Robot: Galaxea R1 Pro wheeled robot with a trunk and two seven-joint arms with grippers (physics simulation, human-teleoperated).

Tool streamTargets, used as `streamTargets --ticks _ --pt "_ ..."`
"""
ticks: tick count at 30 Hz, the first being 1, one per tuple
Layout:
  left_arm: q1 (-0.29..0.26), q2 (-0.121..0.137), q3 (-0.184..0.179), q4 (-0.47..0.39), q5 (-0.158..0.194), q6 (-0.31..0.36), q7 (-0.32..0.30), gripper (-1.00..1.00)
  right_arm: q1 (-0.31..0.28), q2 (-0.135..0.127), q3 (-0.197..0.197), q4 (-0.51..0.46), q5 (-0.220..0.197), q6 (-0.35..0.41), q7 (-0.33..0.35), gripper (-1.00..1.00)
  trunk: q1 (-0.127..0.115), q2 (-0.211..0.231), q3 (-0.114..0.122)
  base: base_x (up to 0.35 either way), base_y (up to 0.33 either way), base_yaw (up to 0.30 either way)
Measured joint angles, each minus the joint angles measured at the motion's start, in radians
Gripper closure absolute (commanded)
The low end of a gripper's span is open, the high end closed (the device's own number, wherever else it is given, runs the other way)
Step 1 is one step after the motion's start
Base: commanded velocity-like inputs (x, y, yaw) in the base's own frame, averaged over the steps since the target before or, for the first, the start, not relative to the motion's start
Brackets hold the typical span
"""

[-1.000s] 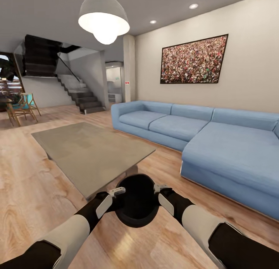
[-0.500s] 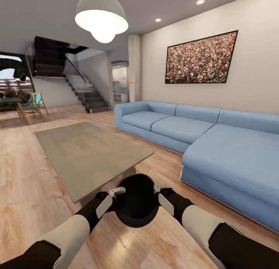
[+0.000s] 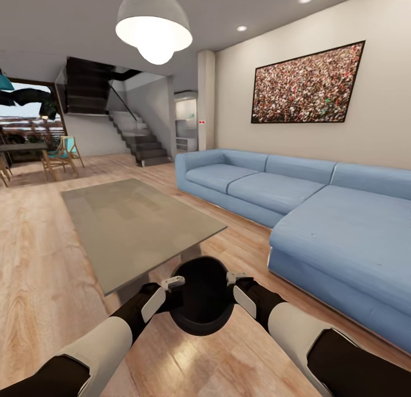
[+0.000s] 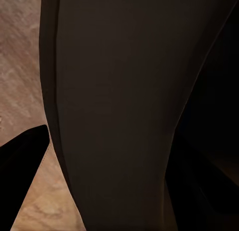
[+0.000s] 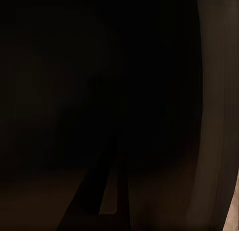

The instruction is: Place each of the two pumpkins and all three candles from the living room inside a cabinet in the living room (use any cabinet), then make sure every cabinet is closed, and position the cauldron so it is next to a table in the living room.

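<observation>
The wooden floor [image 3: 40, 271] stretched wide and bare on my left, running back to the stairs [image 3: 142, 145] and the chairs [image 3: 60, 157] by the window, so that side gave the most room. On my right the long blue sofa [image 3: 319, 214] closed the way, its near corner reaching toward me, and its right-hand end ran out of the picture. Between the sofa and the low surface [image 3: 131, 225] lay a narrow lane of floor. The near corner of that grey-beige surface stood just ahead of the black cauldron [image 3: 201, 297], close to it; whether they touched I could not tell. I carried the cauldron between both arms, in front of my trunk and above the floor. My left hand [image 3: 171, 283] sat at its left rim and my right hand [image 3: 233, 280] at its right rim, each pressed against the pot, but the fingers were too small and too hidden for me to say whether they were clamped on it or only bracing it. From my left wrist the cauldron's dark wall [image 4: 124, 116] loomed close with a strip of floor beside it; from my right wrist nearly all was black and hard to make out.
</observation>
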Motion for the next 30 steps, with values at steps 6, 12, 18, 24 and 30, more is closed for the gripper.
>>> streamTargets --ticks 6,12,18,24,30 --pt "0.0 0.0 0.0 0.0 0.0 0.0 0.0 1.0 0.0 0.0 0.0 0.0 0.0 0.0 0.0 1.0 0.0 0.0 0.0 0.0 -0.001 0.264" --pt "0.0 0.0 0.0 0.0 0.0 0.0 0.0 1.0 0.0 0.0 0.0 0.0 0.0 0.0 0.0 1.0 0.0 0.0 0.0 0.0 0.0 0.132" --pt "0.0 0.0 -0.001 0.001 0.001 0.0 0.0 1.0 0.0 0.0 0.001 0.001 -0.002 0.0 0.0 1.0 0.0 0.0 0.0 -0.072 -0.106 0.11" --pt "0.0 0.0 -0.001 0.001 0.001 0.0 0.0 1.0 0.0 0.0 0.001 0.001 -0.001 0.0 0.0 1.0 0.0 0.0 0.0 -0.037 -0.098 0.279" --pt "0.0 0.0 -0.001 0.001 0.001 0.0 0.0 1.0 0.0 0.0 0.001 0.001 -0.001 0.0 0.0 1.0 0.0 0.0 0.0 -0.002 -0.005 0.169"
